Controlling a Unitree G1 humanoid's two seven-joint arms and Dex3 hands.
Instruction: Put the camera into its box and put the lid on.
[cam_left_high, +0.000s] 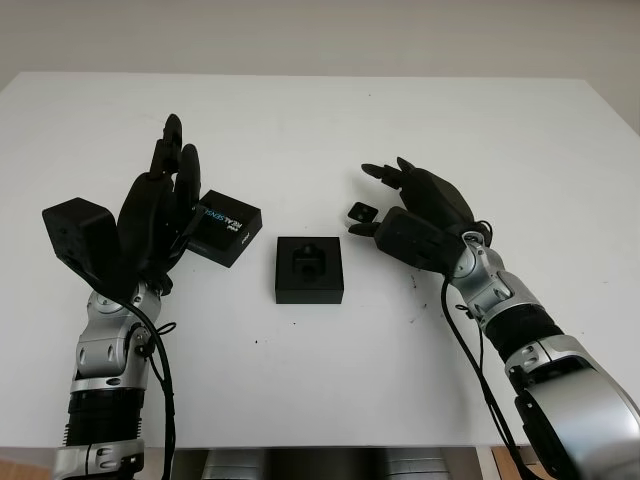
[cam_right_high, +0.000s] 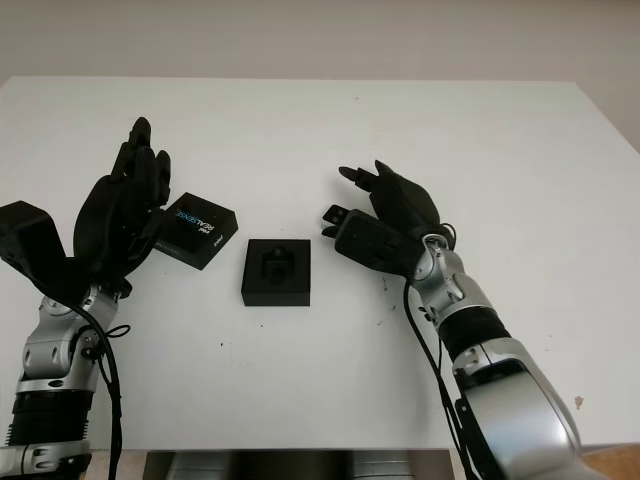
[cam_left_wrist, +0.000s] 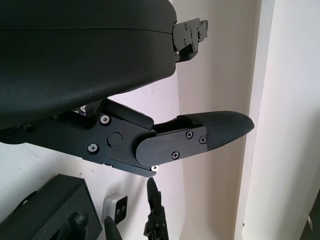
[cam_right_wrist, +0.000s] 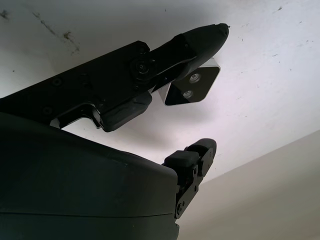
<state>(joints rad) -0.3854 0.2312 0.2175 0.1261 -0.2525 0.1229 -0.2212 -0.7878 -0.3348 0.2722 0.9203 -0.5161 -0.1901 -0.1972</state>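
The open black box (cam_left_high: 309, 268) sits mid-table with its moulded insert empty. Its lid (cam_left_high: 228, 227), printed REALSENSE, lies flat just to the left of it. The small camera (cam_left_high: 360, 212) is on the table right of the box; in the right wrist view the camera (cam_right_wrist: 192, 86) shows two lenses. My right hand (cam_left_high: 372, 195) is open and cupped around it, the thumb (cam_right_wrist: 200, 37) reaching beside the camera, the fingers (cam_right_wrist: 192, 152) apart from it. My left hand (cam_left_high: 170, 170) is open and held upright beside the lid's left edge.
The white table (cam_left_high: 320, 130) stretches bare behind the objects up to its far edge by the wall. A few small dark marks (cam_left_high: 415, 290) dot the surface near my right wrist. The front edge runs close below both forearms.
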